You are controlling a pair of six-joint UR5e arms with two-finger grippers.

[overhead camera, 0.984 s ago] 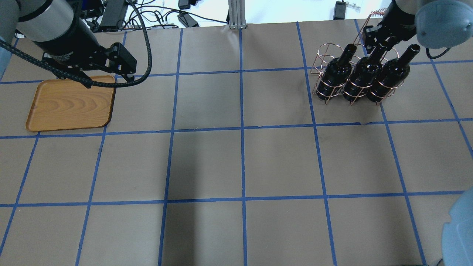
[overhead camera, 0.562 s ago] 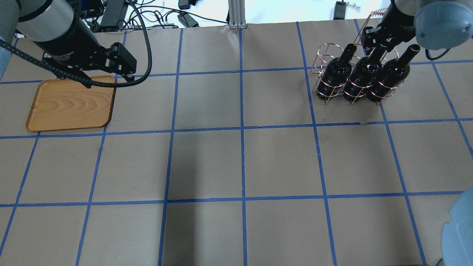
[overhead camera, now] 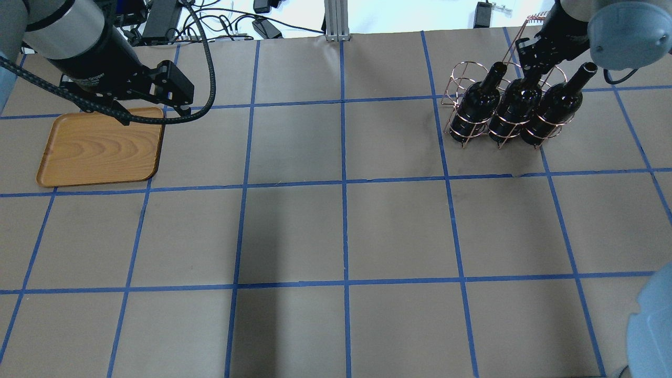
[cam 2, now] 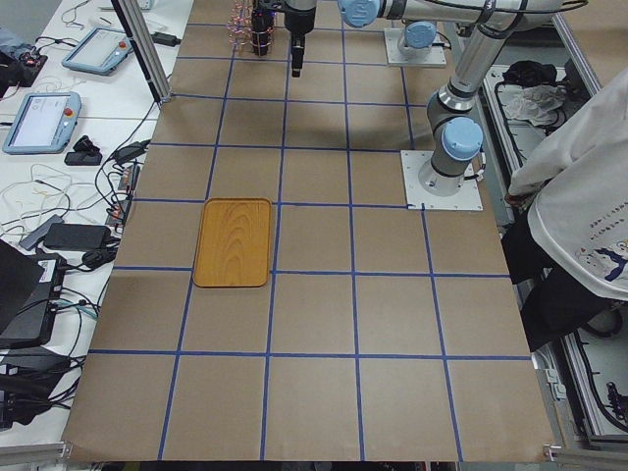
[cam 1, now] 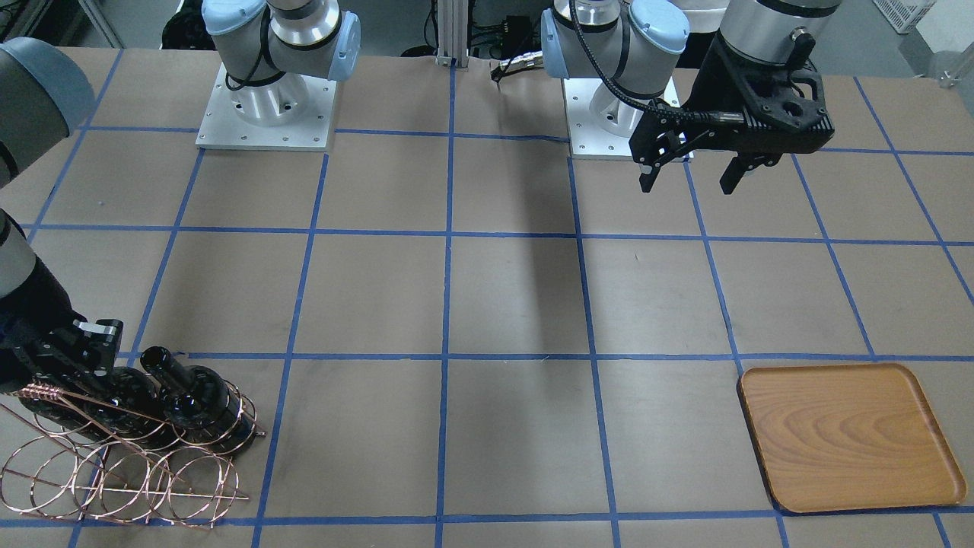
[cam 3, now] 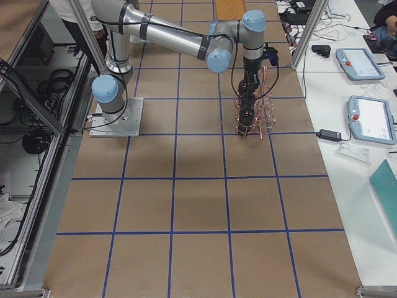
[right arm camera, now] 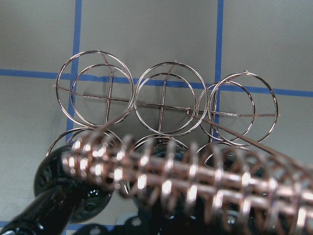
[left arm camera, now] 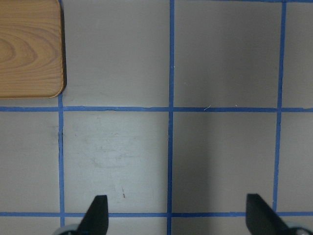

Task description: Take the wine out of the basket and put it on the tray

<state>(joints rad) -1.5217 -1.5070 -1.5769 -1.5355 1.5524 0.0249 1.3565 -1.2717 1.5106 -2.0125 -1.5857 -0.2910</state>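
Three black wine bottles stand in the copper wire basket [overhead camera: 458, 84] at the far right; the middle wine bottle [overhead camera: 517, 107] has its neck under my right gripper [overhead camera: 536, 59]. The fingers are hidden, so I cannot tell whether they are shut on the neck. In the front view the right gripper [cam 1: 95, 352] sits beside one bottle's neck [cam 1: 163, 365], over the basket [cam 1: 114, 472]. The right wrist view shows the basket's rings [right arm camera: 164, 98] and its twisted handle [right arm camera: 195, 181]. My left gripper [cam 1: 686, 185] is open and empty, high beside the wooden tray [overhead camera: 100, 147], whose corner shows in the left wrist view [left arm camera: 29, 49].
Brown paper with blue tape lines [overhead camera: 344, 184] covers the table. Cables and devices [overhead camera: 157, 21] lie past the far edge, and a metal post [overhead camera: 336, 21] stands there. The arm bases [cam 1: 266, 106] stand on the robot's side. A person [cam 2: 579, 196] stands by the table.
My right gripper is at the middle bottle's neck, though I cannot tell whether it has closed on it, and that bottle has shifted a little. The left arm has not moved.
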